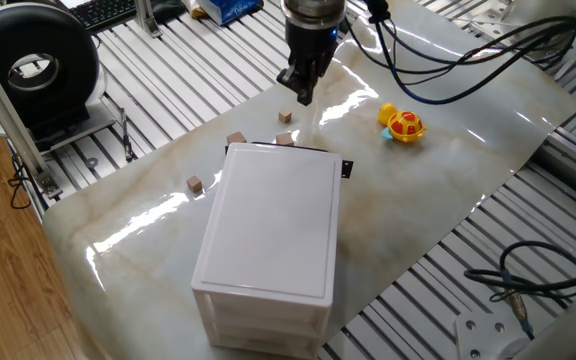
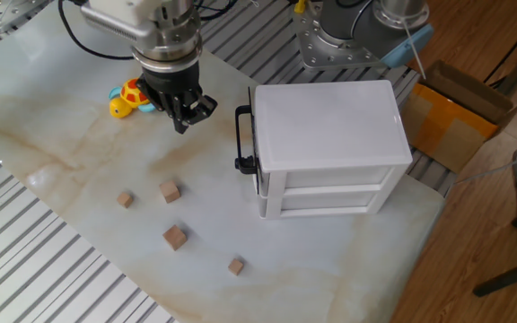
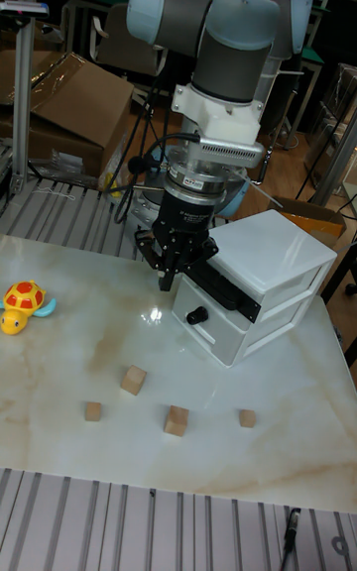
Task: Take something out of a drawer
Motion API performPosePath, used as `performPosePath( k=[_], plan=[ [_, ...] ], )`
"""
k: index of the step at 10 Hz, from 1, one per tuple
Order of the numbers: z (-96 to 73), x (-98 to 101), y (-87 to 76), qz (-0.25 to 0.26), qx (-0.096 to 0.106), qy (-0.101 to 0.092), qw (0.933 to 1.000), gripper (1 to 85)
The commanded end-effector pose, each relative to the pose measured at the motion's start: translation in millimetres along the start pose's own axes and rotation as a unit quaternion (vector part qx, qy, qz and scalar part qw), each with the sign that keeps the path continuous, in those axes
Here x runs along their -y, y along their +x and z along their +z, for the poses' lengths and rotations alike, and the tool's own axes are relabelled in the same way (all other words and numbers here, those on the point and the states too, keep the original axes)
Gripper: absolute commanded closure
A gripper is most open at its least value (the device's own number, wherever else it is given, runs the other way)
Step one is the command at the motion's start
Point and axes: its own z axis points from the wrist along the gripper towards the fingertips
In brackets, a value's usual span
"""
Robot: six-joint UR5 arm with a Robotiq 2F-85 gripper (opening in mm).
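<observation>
The white two-drawer box (image 2: 330, 126) stands on the marble sheet. The drawer (image 2: 242, 139) is the top one, with a thin black front edge (image 1: 286, 149) and a small black tab (image 3: 198, 314). Its front sits slightly proud of the box, and its inside is hidden in every view. My gripper (image 2: 189, 119) hangs point-down over the sheet, a short way in front of the drawer's front and apart from it. The fingers (image 3: 167, 279) look pressed together with nothing visible between them. In one fixed view the gripper (image 1: 303, 93) is beyond the box.
Several small wooden cubes (image 2: 170, 191) (image 2: 176, 236) (image 3: 247, 417) lie scattered on the sheet in front of the box. A yellow and red toy turtle (image 2: 131, 97) sits off to one side of the gripper. Cables (image 1: 448, 60) trail at the back; slatted table edges surround the sheet.
</observation>
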Motion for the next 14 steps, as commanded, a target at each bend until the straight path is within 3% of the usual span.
performPosePath(
  k=[1,2,4,5,6,8,10,12,14],
  plan=[
    [-5.7,0.3,10.5,-0.031,-0.019,-0.008,0.9993,84.7],
    [-5.7,3.4,9.6,-0.038,-0.018,-0.002,0.9991,84.7],
    [-6.7,27.8,-6.5,-0.059,0.010,0.046,0.9971,84.7],
    [-6.1,21.7,-4.6,-0.057,0.008,0.034,0.9977,84.0],
    [-5.6,5.1,-5.1,-0.055,0.010,0.002,0.9984,78.0],
    [-6.5,-14.8,-9.4,-0.109,0.024,-0.021,0.9936,56.0],
    [-6.1,-29.1,-2.0,-0.120,0.014,-0.016,0.9926,52.7],
    [-8.1,-28.1,-2.4,-0.143,0.019,-0.010,0.9895,38.3],
    [-7.9,-23.3,0.0,-0.162,0.013,-0.001,0.9867,36.0]
  ],
)
